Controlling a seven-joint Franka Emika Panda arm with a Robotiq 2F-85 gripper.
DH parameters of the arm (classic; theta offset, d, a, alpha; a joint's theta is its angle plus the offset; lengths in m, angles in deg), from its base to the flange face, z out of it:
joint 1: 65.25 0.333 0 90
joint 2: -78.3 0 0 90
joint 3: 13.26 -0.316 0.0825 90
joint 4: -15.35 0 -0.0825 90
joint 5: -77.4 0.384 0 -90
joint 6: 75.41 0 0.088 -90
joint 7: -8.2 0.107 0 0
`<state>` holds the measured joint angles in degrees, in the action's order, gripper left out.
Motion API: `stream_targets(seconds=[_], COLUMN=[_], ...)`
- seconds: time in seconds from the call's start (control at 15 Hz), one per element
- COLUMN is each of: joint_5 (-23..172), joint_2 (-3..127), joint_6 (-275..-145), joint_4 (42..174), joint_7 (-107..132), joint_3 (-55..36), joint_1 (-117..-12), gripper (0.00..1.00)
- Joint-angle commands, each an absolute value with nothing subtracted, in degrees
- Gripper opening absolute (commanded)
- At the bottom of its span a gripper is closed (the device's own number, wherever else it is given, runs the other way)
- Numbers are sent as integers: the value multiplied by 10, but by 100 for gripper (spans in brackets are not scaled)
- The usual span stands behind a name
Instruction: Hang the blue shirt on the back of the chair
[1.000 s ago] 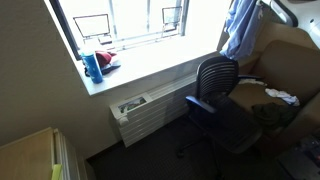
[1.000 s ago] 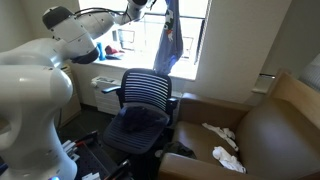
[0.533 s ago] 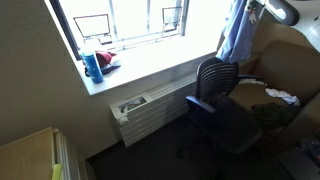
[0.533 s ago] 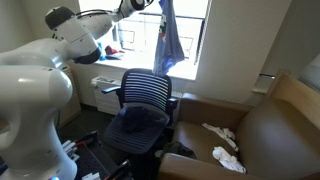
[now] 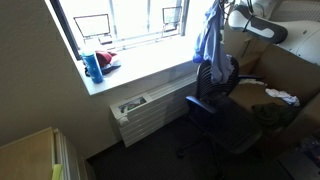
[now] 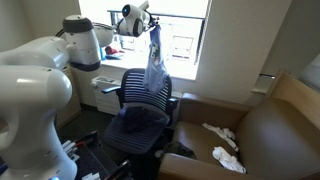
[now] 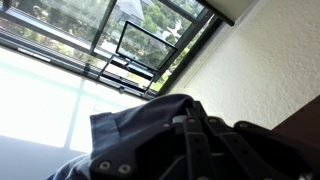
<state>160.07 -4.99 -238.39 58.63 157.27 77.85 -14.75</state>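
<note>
Gripper (image 6: 150,22) clamped on limp blue shirt (image 6: 155,62), twelve o'clock of black mesh chair (image 6: 147,95); lowering should leave cloth straddling its back.

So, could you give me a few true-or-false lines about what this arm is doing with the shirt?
1. The gripper holds the blue shirt up in the air. True.
2. The shirt is draped over the chair with the gripper well away. False: it hangs from the gripper, its lower end at the chair's back.
3. White cloths lie on the windowsill. False: they lie on the brown couch.
4. A blue container stands on the windowsill. True.
</note>
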Motion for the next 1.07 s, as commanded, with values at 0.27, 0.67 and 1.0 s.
stream_targets(seconds=[0.27,0.67,1.0], joint_5=[1407,1398,1384], joint_2=[10,37,54], joint_6=[-2277,-2020,-1941], joint_4=[432,464,460], joint_7=[1567,1568,1559], joint_3=[455,546,557], joint_1=[-292,-284,-284], gripper=[0,0,3])
